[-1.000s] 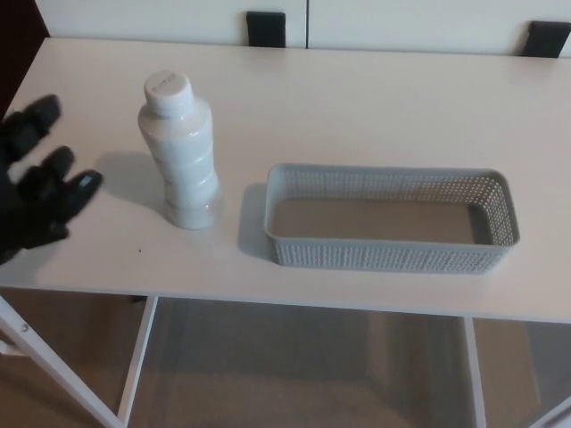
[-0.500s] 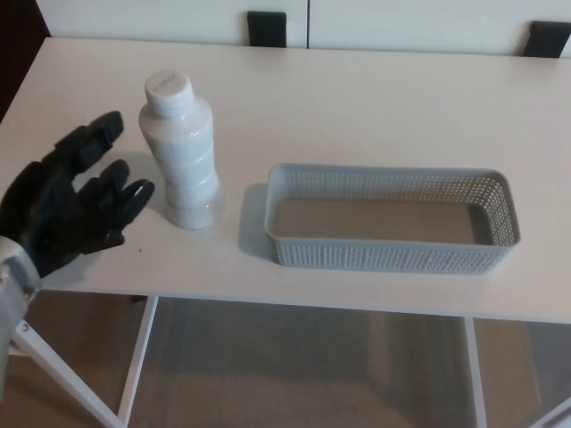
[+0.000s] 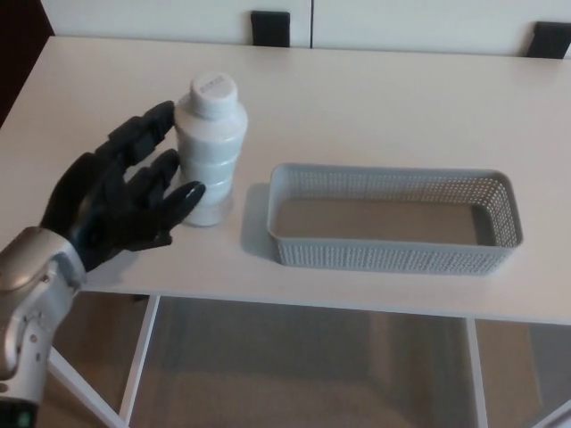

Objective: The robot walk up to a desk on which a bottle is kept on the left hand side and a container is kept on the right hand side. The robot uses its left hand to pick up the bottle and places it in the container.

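On the white counter point(image 3: 375, 107), the upright bottle point(image 3: 211, 152) is being flanked on its left by the left robot hand point(image 3: 120, 196), fingers spread, nothing grasped.

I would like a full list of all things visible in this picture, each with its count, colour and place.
bottle: 1, white with a white cap, standing upright on the left part of the desk, left of the basket
basket: 1, grey, perforated walls, nothing inside, on the right part of the desk
desk: 1, white top on white legs, filling most of the view
dark rectangular objects: 2, black, behind the far edge of the desk; what they are I cannot tell
left hand: 1, black, fingers apart, at the left side of the bottle, fingertips at or very near it
left forearm: 1, silver, bottom left corner
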Controlling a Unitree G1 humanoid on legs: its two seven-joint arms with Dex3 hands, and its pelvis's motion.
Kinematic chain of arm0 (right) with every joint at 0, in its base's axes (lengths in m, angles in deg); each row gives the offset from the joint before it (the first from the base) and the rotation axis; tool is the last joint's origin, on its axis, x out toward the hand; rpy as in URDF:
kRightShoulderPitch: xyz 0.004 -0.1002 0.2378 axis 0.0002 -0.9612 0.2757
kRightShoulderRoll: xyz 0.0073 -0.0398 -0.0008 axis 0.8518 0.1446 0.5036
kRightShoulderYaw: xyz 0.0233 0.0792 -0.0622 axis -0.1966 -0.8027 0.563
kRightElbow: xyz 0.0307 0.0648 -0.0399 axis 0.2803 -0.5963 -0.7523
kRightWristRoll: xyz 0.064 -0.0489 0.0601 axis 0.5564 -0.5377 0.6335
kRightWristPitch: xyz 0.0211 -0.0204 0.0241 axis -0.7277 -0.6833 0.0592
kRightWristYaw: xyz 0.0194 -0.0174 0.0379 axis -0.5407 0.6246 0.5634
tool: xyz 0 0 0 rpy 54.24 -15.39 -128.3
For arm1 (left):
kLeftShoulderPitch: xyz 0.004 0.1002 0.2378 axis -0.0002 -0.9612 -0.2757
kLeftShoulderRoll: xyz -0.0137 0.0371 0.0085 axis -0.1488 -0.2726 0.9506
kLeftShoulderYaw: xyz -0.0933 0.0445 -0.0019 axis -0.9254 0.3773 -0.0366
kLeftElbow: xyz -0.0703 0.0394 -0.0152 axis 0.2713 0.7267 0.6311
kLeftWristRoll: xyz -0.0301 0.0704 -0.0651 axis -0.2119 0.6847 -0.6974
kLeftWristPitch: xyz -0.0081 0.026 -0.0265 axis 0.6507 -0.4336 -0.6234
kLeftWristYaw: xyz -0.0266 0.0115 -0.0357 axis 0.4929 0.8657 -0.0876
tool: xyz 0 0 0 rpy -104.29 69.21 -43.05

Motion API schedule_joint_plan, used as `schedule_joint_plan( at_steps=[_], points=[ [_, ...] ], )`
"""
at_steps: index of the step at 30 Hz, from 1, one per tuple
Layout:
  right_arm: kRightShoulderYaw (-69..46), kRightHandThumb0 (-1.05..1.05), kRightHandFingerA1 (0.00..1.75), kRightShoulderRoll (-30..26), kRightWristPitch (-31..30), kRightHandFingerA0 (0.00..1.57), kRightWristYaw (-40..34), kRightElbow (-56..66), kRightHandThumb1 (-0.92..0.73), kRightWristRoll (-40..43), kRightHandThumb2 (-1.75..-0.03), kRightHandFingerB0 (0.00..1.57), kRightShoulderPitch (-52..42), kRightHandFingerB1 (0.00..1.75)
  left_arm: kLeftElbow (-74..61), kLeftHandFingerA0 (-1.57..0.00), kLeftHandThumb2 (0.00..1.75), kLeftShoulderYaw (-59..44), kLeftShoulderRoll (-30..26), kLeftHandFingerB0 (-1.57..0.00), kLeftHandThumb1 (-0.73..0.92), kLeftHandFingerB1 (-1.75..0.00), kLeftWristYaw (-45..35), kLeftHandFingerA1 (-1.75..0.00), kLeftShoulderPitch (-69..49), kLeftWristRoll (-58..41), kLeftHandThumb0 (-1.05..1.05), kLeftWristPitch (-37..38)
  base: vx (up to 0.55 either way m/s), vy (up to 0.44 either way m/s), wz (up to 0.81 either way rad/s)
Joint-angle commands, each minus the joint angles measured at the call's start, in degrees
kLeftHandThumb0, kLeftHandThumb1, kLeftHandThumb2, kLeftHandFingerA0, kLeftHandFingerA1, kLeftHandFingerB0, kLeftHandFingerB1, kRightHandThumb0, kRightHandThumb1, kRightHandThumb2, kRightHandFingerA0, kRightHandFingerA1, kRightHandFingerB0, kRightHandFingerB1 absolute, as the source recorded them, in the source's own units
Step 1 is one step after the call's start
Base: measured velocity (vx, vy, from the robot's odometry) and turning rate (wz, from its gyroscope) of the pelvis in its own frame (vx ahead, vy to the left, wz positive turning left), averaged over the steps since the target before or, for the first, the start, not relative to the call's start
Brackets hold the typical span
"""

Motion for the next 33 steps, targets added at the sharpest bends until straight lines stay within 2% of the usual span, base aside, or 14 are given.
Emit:
schedule_joint_plan(
  at_steps=[1,7,8,13,15,16,17,20,21,23,25,33],
  points=[
    [0.20,-0.25,0.48,-0.69,-0.06,0.47,0.24,1.96,-0.67,-0.15,-0.60,0.42,-0.31,0.43,-1.24,0.00,0.76,0.65,0.93,0.00,0.42,-0.05,2.53,-0.04,1.59,2.08,-0.68,-1.76,0.00,0.000,0.00],
    [0.15,-0.26,0.46,-0.40,-1.00,0.48,-0.32,2.82,-0.68,0.06,-0.60,0.43,-0.23,0.43,0.59,0.00,0.76,0.89,1.02,0.00,0.42,-0.06,3.74,-0.09,4.13,3.43,-0.67,-2.70,0.00,0.000,0.00],
    [0.27,-0.25,0.46,-0.04,-1.35,0.49,-0.36,3.78,-0.68,0.35,-0.60,0.44,-0.61,0.43,2.93,0.00,0.55,0.86,0.45,0.00,0.49,-0.02,4.08,-0.12,4.87,4.58,-0.62,-2.23,0.00,0.000,0.00],
    [0.12,-0.24,0.47,0.51,-1.18,0.47,0.35,4.80,-0.69,1.56,-0.60,0.45,-1.12,0.45,5.69,0.00,0.54,0.79,-0.42,0.00,0.48,-0.03,3.63,-0.13,5.18,5.76,-0.63,-1.28,0.00,0.000,0.00],
    [0.09,-0.24,0.46,0.60,-1.59,0.46,0.43,5.31,-0.69,1.91,-0.60,0.44,-1.22,0.45,6.36,0.00,0.56,0.59,-0.60,0.00,0.47,-0.04,3.45,-0.14,5.18,5.86,-0.61,-1.09,0.00,0.000,0.00],
    [0.05,-0.23,0.46,0.44,-1.46,0.47,0.58,5.10,-0.69,1.89,-0.60,0.44,-1.13,0.45,7.15,0.00,0.69,0.31,-1.01,0.00,0.37,-0.03,3.53,-0.12,5.18,6.19,-0.64,-0.95,0.00,0.000,0.00],
    [0.03,-0.23,0.46,0.39,-1.48,0.48,0.56,5.14,-0.69,1.92,-0.60,0.45,-1.01,0.45,7.78,0.00,0.55,0.15,-1.22,0.00,0.47,-0.04,3.42,-0.14,5.37,6.31,-0.60,-0.73,0.00,0.000,0.00],
    [-0.01,-0.23,0.46,0.15,-1.33,0.48,0.39,4.50,-0.69,1.75,-0.61,0.45,-0.42,0.44,9.31,0.00,0.55,-0.04,-1.62,0.00,0.47,-0.04,3.32,-0.15,6.06,7.00,-0.61,-0.17,0.00,0.000,0.00],
    [-0.20,-0.22,0.46,-0.09,-0.98,0.48,0.50,3.49,-0.69,1.83,-0.60,0.45,0.43,0.44,11.24,0.00,0.69,0.30,-2.17,0.00,0.39,-0.03,3.45,-0.12,7.28,8.11,-0.64,0.45,0.00,0.000,0.00],
    [-0.36,-0.20,0.47,-0.11,-0.18,0.47,0.82,2.83,-0.69,2.16,-0.60,0.45,1.20,0.45,14.03,0.00,0.76,0.84,-3.16,0.00,0.41,-0.05,3.27,-0.10,9.22,9.57,-0.66,1.48,0.00,0.000,0.00],
    [-0.58,-0.20,0.46,-0.09,-0.27,0.47,0.97,3.02,-0.69,2.54,-0.61,0.45,1.52,0.45,16.64,0.00,0.75,1.16,-3.66,0.00,0.42,0.00,3.17,-0.05,10.75,10.43,-0.69,2.82,0.00,0.000,0.00],
    [-0.30,-0.20,0.46,-0.15,-2.07,0.50,-0.45,4.53,-0.71,1.49,-0.61,0.48,2.47,0.44,24.09,0.00,0.74,3.15,-3.77,0.00,0.41,0.00,3.25,-0.07,16.01,13.35,-0.66,5.66,0.00,0.000,0.00]
  ],
)
